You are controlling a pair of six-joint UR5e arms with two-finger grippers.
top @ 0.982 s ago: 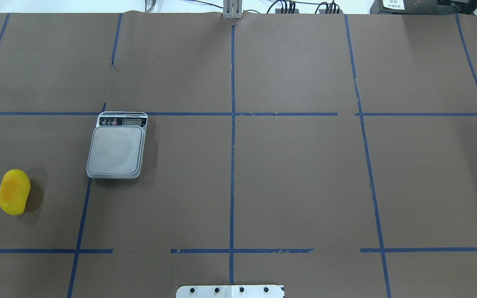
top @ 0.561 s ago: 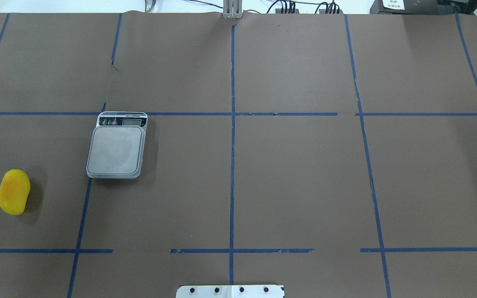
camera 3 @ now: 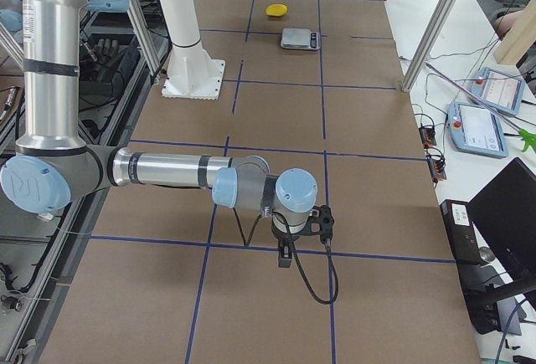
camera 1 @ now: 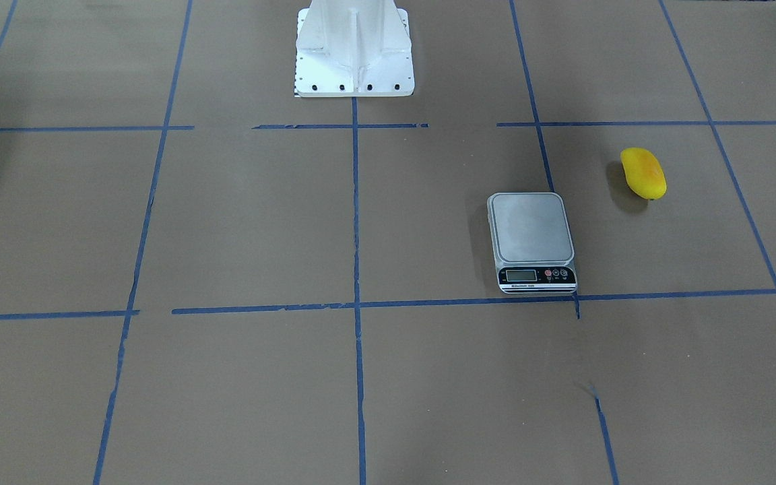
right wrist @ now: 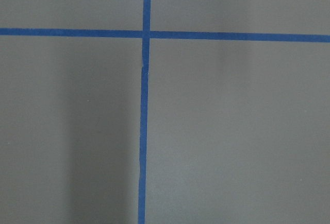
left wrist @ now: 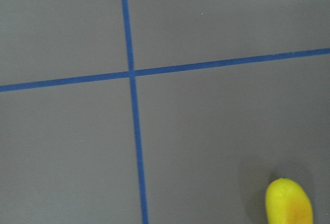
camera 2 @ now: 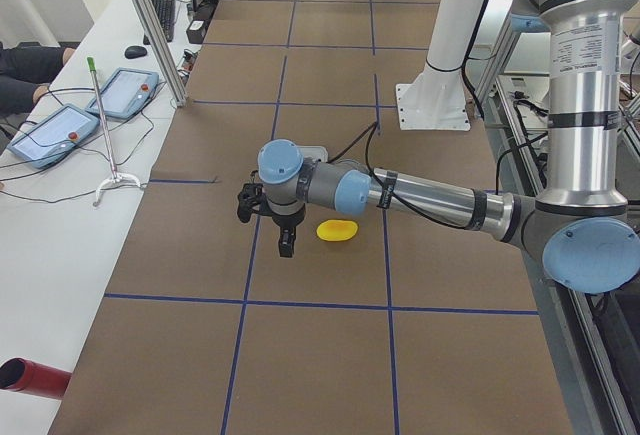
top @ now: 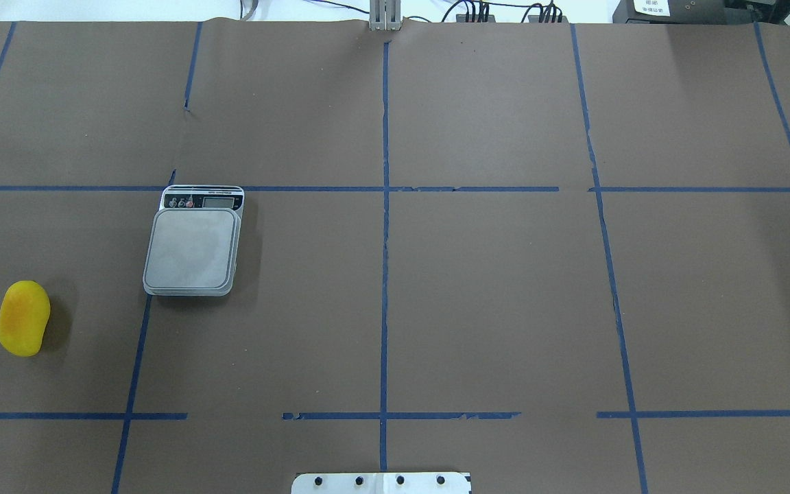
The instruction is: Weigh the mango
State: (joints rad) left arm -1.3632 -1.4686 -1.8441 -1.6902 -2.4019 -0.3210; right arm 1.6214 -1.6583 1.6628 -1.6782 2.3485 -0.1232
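The yellow mango [top: 23, 318] lies on the brown table at the near left, apart from the scale; it also shows in the front view [camera 1: 642, 173] and at the lower right of the left wrist view [left wrist: 289, 203]. The grey scale [top: 193, 247] stands further in, its platform bare and its display on the far side. My left gripper [camera 2: 281, 242] hangs over the table just beside the mango [camera 2: 338, 230]; I cannot tell whether it is open or shut. My right gripper [camera 3: 285, 257] hangs over bare table far from the scale [camera 3: 300, 38]; I cannot tell its state either.
The white robot pedestal [camera 1: 354, 47] stands at the middle of the near edge. Blue tape lines cross the brown cover. Tablets [camera 2: 50, 125] and cables lie on the white bench beyond the far edge, and a red cylinder [camera 2: 30, 375] lies there too.
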